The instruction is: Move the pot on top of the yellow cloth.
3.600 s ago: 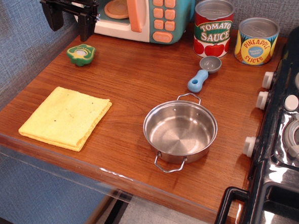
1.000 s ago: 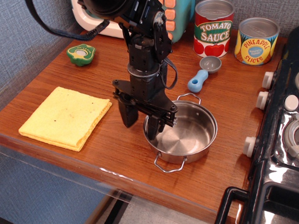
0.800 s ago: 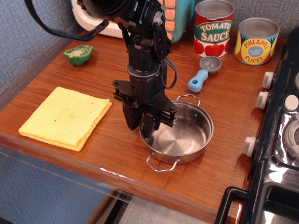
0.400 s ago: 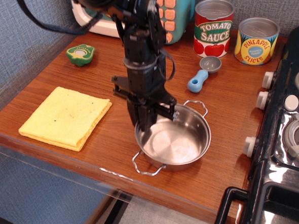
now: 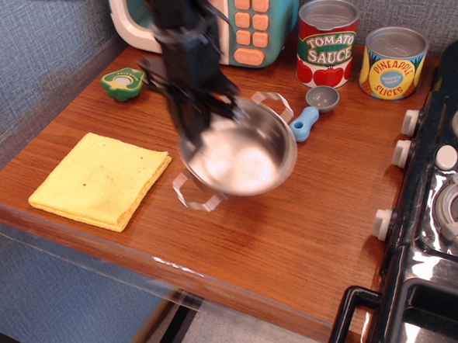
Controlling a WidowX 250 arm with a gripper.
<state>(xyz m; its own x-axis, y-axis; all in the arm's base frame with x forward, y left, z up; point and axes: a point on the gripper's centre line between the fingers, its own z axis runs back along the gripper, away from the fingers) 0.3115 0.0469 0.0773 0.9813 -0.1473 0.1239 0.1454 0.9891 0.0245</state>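
Note:
The shiny steel pot [image 5: 244,159] with two wire loop handles hangs in the air above the middle of the wooden table, tilted and blurred. My black gripper [image 5: 201,125] is shut on the pot's left rim and holds it up. The yellow cloth [image 5: 101,178] lies flat and folded at the table's front left, to the left of the pot and apart from it.
A grey-and-blue scoop [image 5: 311,110] lies just right of the pot. A tomato sauce can [image 5: 328,42] and a pineapple can [image 5: 393,62] stand at the back right. A toy microwave [image 5: 239,19] stands behind. A green toy piece [image 5: 122,82] lies back left. A toy stove [image 5: 444,197] borders the right.
My gripper closed on the pot's left rim, lifted it off the table and carried it up and to the left, toward the cloth. The pot now tilts in the air.

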